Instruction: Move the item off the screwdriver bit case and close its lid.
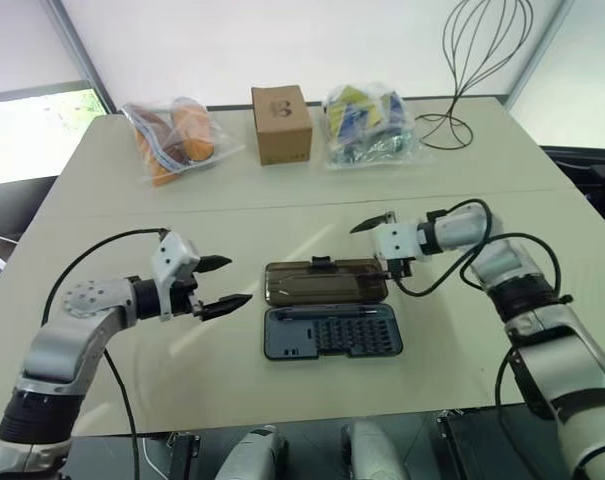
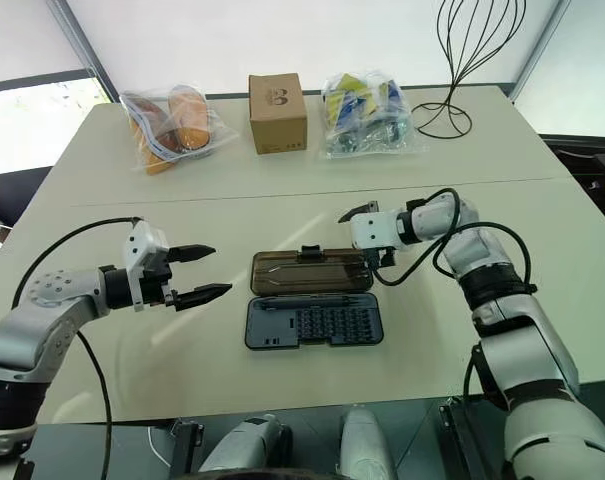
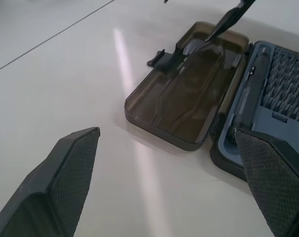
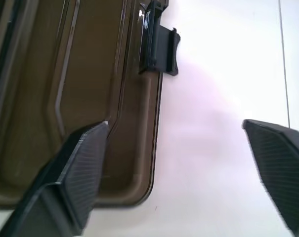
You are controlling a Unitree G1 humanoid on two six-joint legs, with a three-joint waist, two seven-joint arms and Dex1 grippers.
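One open dark grey-blue plastic bit case (image 2: 314, 322) with smoky brown lid (image 2: 311, 271), one brown cardboard box (image 2: 278, 112), two clear plastic bags (image 2: 170, 124), one black wire stand (image 2: 469, 60) were present.

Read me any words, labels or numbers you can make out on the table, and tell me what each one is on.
No text can be read.
Cardboard box: a dark printed mark on its front, too small to read.
Bag of colourful packets: printing too blurred to read.
Screwdriver bit case: pale marks on the tray, illegible.
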